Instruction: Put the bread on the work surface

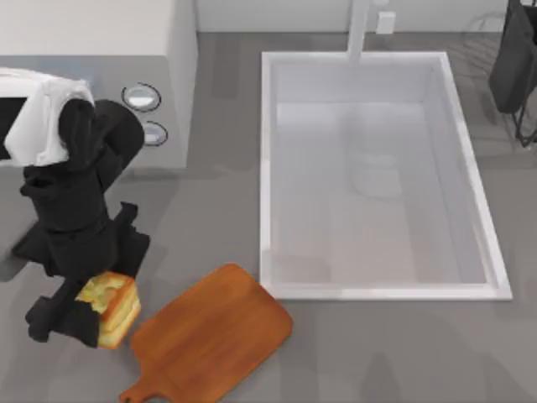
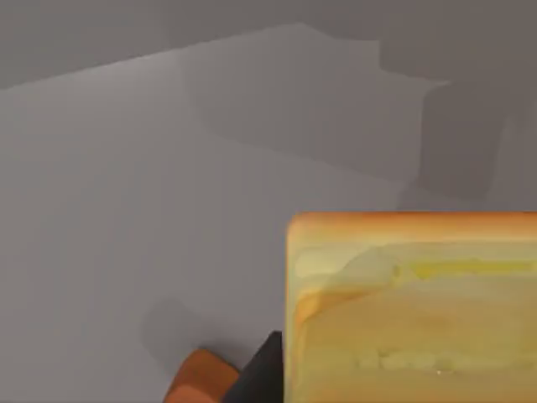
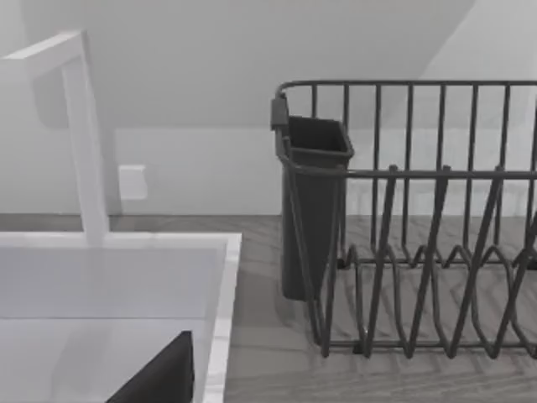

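The left hand [image 1: 88,315] is at the front left of the table [image 1: 377,353], and it is closed on the bread [image 1: 113,306]. The bread sits between its dark fingers, just left of the board [image 1: 214,336], and is not over the board. The board lies flat on the table in front of the sink [image 1: 377,176], with its handle pointing to the front. In the left wrist view the bread [image 2: 411,311] is close up, with an edge of the board [image 2: 201,378] to its left, at the bottom of the picture. The right arm [image 1: 516,59] is parked at the far right by the rack [image 3: 419,218]; whether its hand is open or closed cannot be told.
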{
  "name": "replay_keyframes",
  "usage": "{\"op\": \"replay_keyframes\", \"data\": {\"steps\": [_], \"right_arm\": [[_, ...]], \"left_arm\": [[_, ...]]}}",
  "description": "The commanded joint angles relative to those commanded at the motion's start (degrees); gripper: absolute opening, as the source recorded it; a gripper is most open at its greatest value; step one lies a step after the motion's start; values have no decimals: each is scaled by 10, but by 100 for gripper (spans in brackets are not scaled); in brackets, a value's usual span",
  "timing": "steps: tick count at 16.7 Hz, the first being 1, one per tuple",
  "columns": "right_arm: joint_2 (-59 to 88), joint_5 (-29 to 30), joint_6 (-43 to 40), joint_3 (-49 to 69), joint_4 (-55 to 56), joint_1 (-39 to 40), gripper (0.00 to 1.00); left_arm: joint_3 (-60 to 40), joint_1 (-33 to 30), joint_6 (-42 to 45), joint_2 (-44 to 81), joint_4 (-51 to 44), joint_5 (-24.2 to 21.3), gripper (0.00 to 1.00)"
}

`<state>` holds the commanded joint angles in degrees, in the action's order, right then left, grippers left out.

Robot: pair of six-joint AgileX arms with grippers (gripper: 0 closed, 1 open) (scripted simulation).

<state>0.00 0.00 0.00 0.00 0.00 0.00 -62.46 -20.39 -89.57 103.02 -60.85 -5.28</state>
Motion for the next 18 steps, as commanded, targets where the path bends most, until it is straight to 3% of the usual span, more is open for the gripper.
{"op": "replay_keyframes", "data": {"steps": [4,8,12,18], "right_arm": [[0,0,0,0,0,0,100],[0,0,0,0,0,0,100],[0,0,0,0,0,0,100],[0,0,0,0,0,0,100]], "left_arm": [[2,-93,-230,-8,3,8,0],[-13,-170,-365,-25,14,33,0],[-34,-209,-407,-50,26,55,0],[-33,-209,-406,-49,26,55,0]]}}
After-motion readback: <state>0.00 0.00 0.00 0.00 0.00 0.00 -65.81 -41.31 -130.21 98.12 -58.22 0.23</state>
